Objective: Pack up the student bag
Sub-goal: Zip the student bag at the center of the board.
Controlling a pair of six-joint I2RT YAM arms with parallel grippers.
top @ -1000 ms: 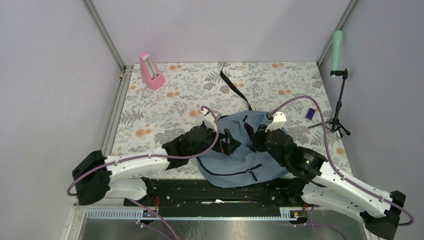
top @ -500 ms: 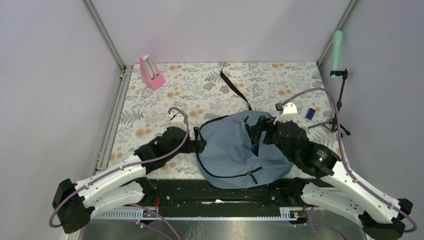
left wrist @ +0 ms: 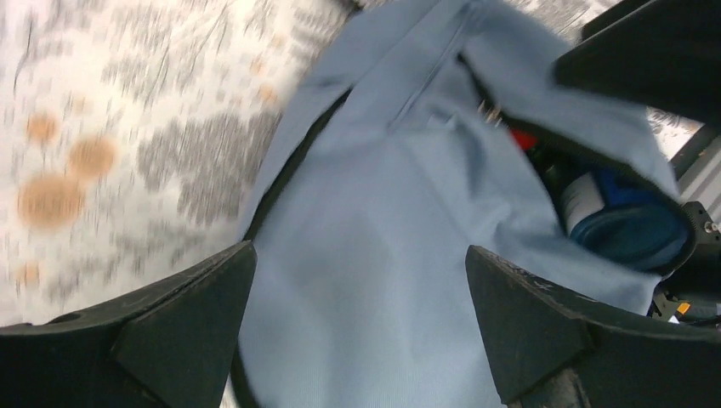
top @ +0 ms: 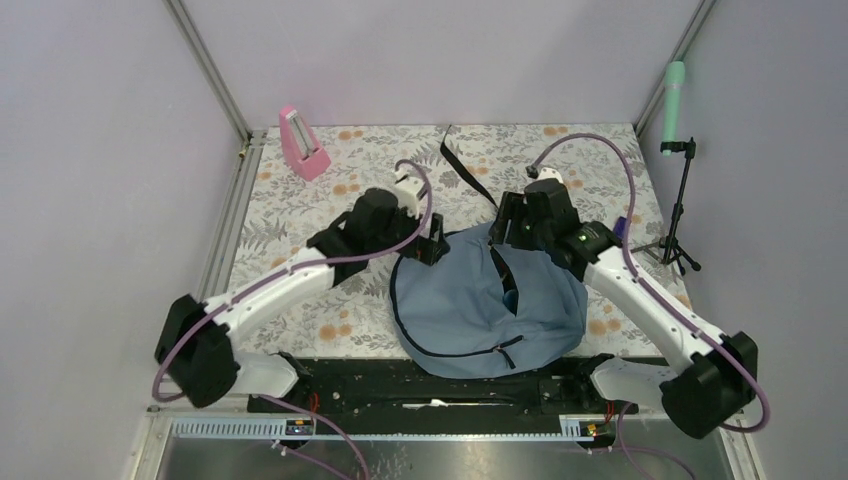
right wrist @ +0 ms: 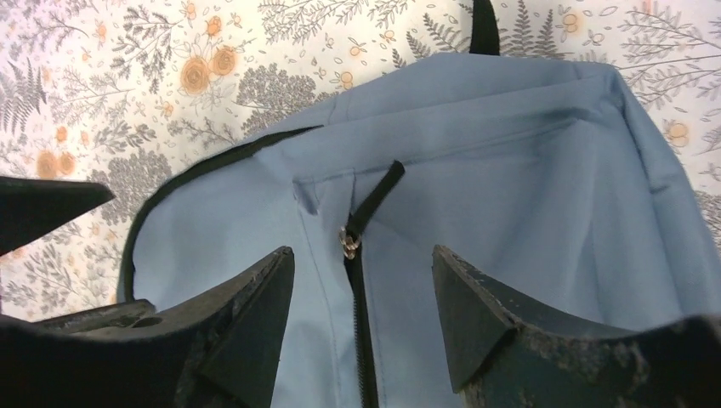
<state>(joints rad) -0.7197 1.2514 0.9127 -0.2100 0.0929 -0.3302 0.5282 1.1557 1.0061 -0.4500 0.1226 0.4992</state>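
Lying at the middle of the floral-patterned table's (top: 300, 225) near edge, the large grey-blue fabric backpack (top: 470, 310) gapes along its main zipper. Inside it show a round blue container (left wrist: 625, 225) and something red (left wrist: 520, 138). Packing seems largely done, with zipping up left to do. The left gripper (top: 432, 247) and right gripper (top: 505, 228) hover over its far end, jaws apart, holding nothing. The small metal zipper pull (right wrist: 349, 244) lies below the right one.
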